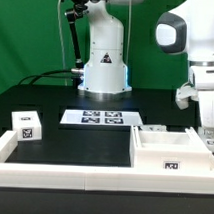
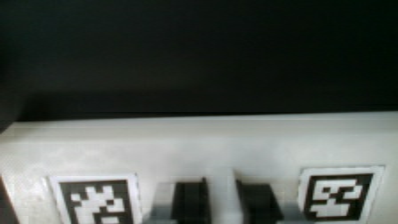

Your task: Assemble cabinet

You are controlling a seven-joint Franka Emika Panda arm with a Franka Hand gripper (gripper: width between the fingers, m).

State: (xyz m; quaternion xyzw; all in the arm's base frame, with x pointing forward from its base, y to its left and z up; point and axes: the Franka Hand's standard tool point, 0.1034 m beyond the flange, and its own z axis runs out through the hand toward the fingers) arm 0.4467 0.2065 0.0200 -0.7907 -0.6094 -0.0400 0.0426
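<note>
On the black bench (image 1: 84,144), exterior view's right | large white square plastic cabinet frame (image 1: 164,147) lies open side up, tagged | hand (image 2: 222,188) low at a separate white tagged part beside it, fingers (image 2: 191,200) narrow, white strip between, grip unconfirmed | advice: square fingers across that part before closing, lift level | small white tagged box (image 1: 25,125) well apart.

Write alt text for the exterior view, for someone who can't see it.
A large white cabinet frame sits on a black table at the exterior view's right, with the robot arm at a separate white part beyond its right side. A small white tagged box stands at the left, and the marker board lies flat in the middle.
</note>
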